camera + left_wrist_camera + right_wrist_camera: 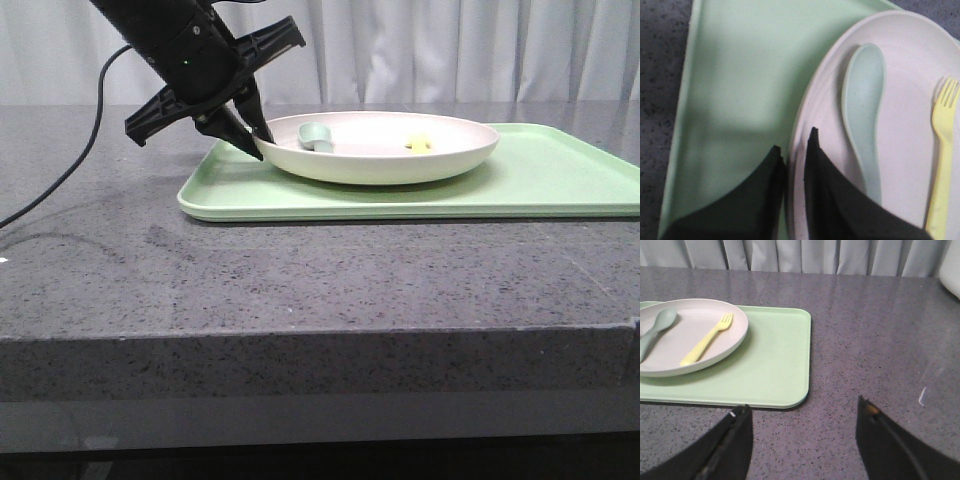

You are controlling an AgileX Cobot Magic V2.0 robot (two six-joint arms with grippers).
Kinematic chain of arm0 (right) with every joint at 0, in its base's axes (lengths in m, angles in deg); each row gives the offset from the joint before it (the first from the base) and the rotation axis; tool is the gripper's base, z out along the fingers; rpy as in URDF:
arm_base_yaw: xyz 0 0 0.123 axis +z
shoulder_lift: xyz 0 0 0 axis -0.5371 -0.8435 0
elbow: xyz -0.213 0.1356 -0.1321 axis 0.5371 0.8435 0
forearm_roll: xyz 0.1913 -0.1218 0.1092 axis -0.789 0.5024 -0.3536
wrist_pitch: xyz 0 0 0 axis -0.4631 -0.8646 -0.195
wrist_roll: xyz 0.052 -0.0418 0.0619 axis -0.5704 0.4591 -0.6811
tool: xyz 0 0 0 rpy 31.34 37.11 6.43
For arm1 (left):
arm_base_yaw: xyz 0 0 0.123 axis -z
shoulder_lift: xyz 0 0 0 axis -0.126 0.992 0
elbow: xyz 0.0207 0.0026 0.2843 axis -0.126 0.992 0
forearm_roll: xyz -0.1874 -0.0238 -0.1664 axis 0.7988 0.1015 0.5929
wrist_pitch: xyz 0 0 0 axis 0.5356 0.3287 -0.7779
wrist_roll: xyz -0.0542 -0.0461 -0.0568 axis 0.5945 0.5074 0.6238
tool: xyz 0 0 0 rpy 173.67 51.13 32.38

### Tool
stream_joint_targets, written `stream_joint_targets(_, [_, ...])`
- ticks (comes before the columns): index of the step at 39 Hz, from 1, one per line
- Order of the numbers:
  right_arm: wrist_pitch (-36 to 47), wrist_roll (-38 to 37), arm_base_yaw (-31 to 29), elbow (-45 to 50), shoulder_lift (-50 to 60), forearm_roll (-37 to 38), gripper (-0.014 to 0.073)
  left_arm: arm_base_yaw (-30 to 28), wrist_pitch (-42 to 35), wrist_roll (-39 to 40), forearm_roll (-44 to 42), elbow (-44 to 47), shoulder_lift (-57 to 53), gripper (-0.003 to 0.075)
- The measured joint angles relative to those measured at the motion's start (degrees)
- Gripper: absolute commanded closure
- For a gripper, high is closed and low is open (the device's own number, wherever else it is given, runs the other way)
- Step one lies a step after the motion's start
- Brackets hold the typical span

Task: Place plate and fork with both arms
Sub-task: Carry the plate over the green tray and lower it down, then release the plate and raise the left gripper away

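Observation:
The off-white plate [380, 150] rests on the light-green tray [560, 185]. The yellow fork [420, 143] lies inside the plate, right of centre. My left gripper [255, 140] is shut on the plate's left rim. In the left wrist view the gripper [795, 140] has one finger outside the plate [910, 100] and one inside it, with the fork [942, 160] off to the side. My right gripper [802, 405] is open over bare table, off the tray's right end, with plate [690, 340] and fork [707, 339] far from it. It does not show in the front view.
A pale grey-green spoon [318, 135] lies in the plate near my left gripper. A black cable [95, 130] trails over the table at the left. The table's front edge [320, 335] runs across the foreground. Curtains hang behind.

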Motion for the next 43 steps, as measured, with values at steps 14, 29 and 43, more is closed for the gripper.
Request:
stream_joint_targets(14, [0.0,0.0,0.0,0.0,0.0,0.0,0.0117,0.0,0.5,-3.5,-1.5,-0.1,-5.6,0.0281])
stream_joint_targets(29, [0.0,0.0,0.0,0.0,0.0,-0.1,0.0117,0.0,16.3,-10.9,-22.8,-0.1,-25.5,0.0290])
stream_joint_targets(43, [0.0,0.0,0.0,0.0,0.0,-0.4,0.0117,-6.3,22.3,-26.8,-19.9,12.0,-42.1,0.0290])
